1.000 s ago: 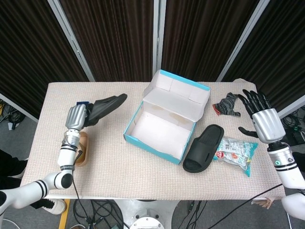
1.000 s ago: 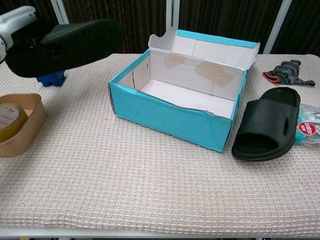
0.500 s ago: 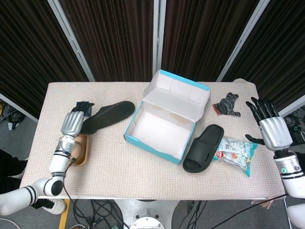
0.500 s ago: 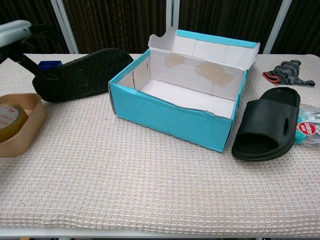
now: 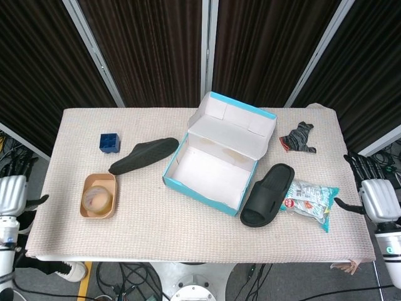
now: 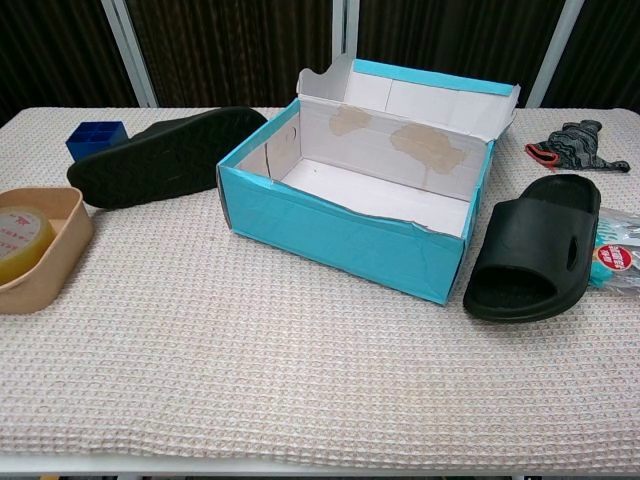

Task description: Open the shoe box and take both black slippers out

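The teal shoe box (image 5: 216, 164) (image 6: 350, 215) stands open mid-table, lid tipped back, its white inside bare. One black slipper (image 5: 144, 155) (image 6: 160, 155) lies on its side on the cloth left of the box. The other black slipper (image 5: 268, 194) (image 6: 535, 260) lies upright right of the box. My left hand (image 5: 11, 191) hangs off the table's left edge, fingers spread, holding nothing. My right hand (image 5: 374, 194) is off the right edge, fingers apart and empty. Neither hand shows in the chest view.
A blue cube (image 5: 109, 142) (image 6: 96, 138) sits behind the left slipper. A tan bowl (image 5: 98, 195) (image 6: 35, 250) holds a tape roll. A snack packet (image 5: 310, 199) lies right of the right slipper, and a dark glove (image 5: 299, 138) (image 6: 578, 143) at back right.
My left hand let go of the slipper, which now lies on its side on the cloth, and withdrew past the left edge. My right hand drew back off the right edge.
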You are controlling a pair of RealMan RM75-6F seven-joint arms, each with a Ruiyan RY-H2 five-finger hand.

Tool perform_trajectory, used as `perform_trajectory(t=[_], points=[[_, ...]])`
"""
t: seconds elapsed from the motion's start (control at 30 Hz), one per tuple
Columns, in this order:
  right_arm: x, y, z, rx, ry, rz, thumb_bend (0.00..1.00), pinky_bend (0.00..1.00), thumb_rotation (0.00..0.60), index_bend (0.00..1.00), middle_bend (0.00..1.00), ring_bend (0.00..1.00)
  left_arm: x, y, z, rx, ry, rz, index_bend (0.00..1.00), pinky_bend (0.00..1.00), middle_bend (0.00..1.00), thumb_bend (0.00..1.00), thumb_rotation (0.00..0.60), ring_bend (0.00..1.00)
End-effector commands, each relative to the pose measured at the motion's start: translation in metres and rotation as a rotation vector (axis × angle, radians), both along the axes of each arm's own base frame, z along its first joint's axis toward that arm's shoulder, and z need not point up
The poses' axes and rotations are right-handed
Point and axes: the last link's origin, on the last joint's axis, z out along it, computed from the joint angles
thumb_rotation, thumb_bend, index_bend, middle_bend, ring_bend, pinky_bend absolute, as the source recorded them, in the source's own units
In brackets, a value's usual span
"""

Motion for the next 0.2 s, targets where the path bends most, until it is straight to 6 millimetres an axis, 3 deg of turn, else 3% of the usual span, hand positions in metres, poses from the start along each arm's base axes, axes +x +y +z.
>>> perform_trajectory(t=[0.03,0.2], points=[[0.0,0.017,-0.005,-0.009,-0.027,-0.004,0.06,0.0,0.6,0.0,0.0,0.0,-0.005,-0.042,0.007,0.022,0.004,0.041,0.15,0.14,0.14,0.05,0.6,0.05],[0.003,0.027,-0.01,0.025,-0.044,0.013,0.08,0.0,0.6,0.0,0.0,0.0,0.006,-0.071,-0.002,0.027,-0.081,0.033,0.16,0.14,0.14,0.05,0.6,0.05]])
